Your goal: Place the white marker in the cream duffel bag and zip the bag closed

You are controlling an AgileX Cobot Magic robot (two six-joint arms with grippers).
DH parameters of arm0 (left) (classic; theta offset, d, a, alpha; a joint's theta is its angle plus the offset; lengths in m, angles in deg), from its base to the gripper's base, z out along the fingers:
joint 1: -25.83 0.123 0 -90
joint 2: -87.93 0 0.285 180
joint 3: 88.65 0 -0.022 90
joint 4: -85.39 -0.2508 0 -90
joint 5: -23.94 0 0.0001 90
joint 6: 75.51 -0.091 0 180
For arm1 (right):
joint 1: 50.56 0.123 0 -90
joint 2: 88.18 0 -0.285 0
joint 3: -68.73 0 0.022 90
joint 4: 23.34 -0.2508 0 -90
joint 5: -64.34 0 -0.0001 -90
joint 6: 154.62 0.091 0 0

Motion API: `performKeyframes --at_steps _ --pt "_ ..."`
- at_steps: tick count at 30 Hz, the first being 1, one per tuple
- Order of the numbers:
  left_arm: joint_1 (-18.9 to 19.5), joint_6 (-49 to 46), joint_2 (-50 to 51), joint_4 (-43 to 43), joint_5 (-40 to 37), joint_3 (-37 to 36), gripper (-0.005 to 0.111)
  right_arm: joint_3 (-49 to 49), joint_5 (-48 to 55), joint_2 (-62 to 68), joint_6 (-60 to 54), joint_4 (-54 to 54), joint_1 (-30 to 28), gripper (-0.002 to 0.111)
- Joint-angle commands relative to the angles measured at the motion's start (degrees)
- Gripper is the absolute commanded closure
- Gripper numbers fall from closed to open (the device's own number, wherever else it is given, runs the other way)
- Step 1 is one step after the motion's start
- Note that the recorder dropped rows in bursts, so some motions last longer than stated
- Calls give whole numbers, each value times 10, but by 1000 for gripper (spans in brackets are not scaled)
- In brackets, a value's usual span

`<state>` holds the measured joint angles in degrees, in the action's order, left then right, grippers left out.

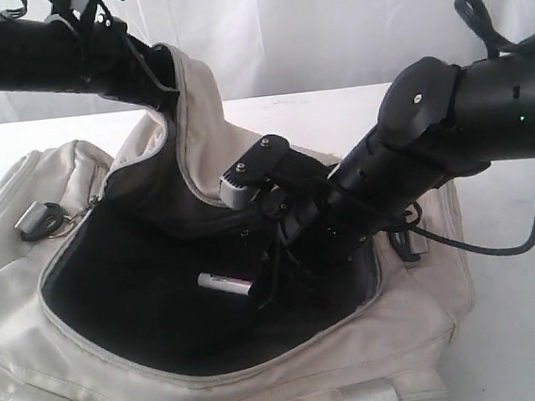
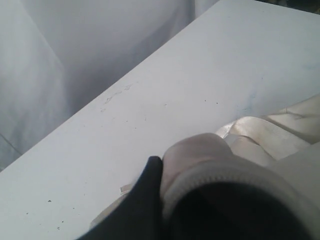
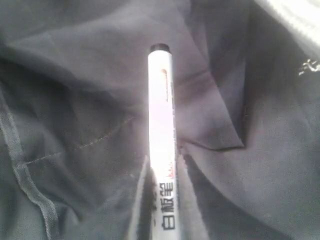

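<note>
White curtain (image 1: 326, 24) hangs behind a pale worktop (image 1: 526, 327). We see the cream duffel bag (image 1: 24, 233) filling the near side, its main opening gaping onto dark lining (image 1: 113, 272).

The left end effector (image 1: 163, 82) is pinching the far rim of the bag and holding that flap up. In the left wrist view one black finger (image 2: 150, 200) lies against the zip-edged fabric. The right end effector (image 1: 262, 291) reaches down inside the opening, pressed together on the white marker (image 3: 161, 115). The marker's free end points out over the lining, and we cannot tell whether it touches the fabric.

We judge the step in hand to be the release. To do it well, we would lower the marker until it sits close over the lining and spread the right end effector only slightly, so the marker does not roll. We would then draw that arm back along the line it came in on, with the left one holding the flap up until the arm is clear.

The raised flap hangs just above the grey wrist camera (image 1: 238, 184), and a dark cable (image 1: 500, 249) loops beside the right rim; either could snag. A black strap ring (image 1: 42, 220) lies close to the zip track at the left end, and we would watch it when zipping.
</note>
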<state>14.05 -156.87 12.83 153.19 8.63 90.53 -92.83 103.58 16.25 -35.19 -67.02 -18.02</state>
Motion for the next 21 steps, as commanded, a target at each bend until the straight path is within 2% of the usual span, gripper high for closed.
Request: performKeyframes --at_steps 1,2,7,10,14,17,21 --pt "2 6 -7 9 -11 2 107 -1 4 0 -8 -20 1 74" --pt "2 6 -7 9 -11 2 107 -1 10 -4 3 -38 1 65" --pt "2 10 -7 -10 -34 2 107 -1 18 -134 42 -45 1 65" --pt "2 129 -13 -140 -58 2 107 -1 42 -199 59 -43 1 65" --pt "2 185 -29 -216 -78 2 107 -1 16 -219 69 -41 1 65" --pt "2 191 -54 -227 -122 2 107 -1 4 -219 69 -41 1 65" --pt "2 223 -89 -253 -142 2 107 -1 0 -218 77 -41 1 65"
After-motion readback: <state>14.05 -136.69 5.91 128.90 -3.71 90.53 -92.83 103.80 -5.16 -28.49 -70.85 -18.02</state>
